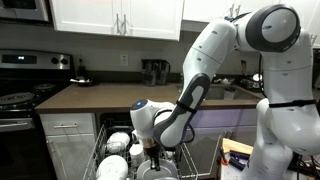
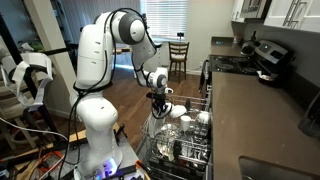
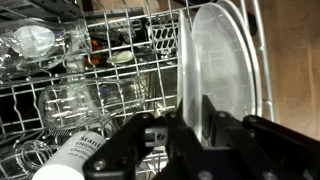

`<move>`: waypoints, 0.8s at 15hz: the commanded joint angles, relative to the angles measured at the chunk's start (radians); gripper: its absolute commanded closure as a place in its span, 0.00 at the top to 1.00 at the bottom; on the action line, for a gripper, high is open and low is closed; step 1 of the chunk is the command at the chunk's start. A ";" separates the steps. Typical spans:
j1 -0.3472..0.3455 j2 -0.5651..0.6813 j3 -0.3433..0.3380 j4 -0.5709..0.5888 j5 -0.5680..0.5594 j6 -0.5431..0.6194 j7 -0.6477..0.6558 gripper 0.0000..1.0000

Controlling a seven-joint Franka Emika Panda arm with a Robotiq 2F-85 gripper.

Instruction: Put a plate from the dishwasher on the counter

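The white plate [image 3: 225,70] stands on edge in the dishwasher's wire rack [image 3: 70,100], at the right of the wrist view. My gripper [image 3: 193,120] has one finger on each side of the plate's rim and looks closed on it. In both exterior views the gripper [image 1: 153,152] [image 2: 160,103] reaches down into the pulled-out rack [image 1: 120,160] [image 2: 180,140], which holds white dishes and glasses. The dark brown counter [image 1: 110,95] [image 2: 265,110] runs above the dishwasher. The plate itself is hard to make out in the second exterior view.
Glasses and a white bottle [image 3: 75,155] lie in the rack left of the plate. A black stove [image 1: 20,95] [image 2: 240,62] stands beside the counter. A dark appliance [image 1: 155,72] sits on the counter. A chair [image 2: 178,55] stands in the far room.
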 commanded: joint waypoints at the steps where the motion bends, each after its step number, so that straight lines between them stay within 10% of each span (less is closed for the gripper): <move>1: 0.002 -0.096 0.010 -0.013 0.000 -0.105 0.006 0.04; 12: 0.029 -0.207 0.044 0.078 -0.148 -0.449 0.141 0.04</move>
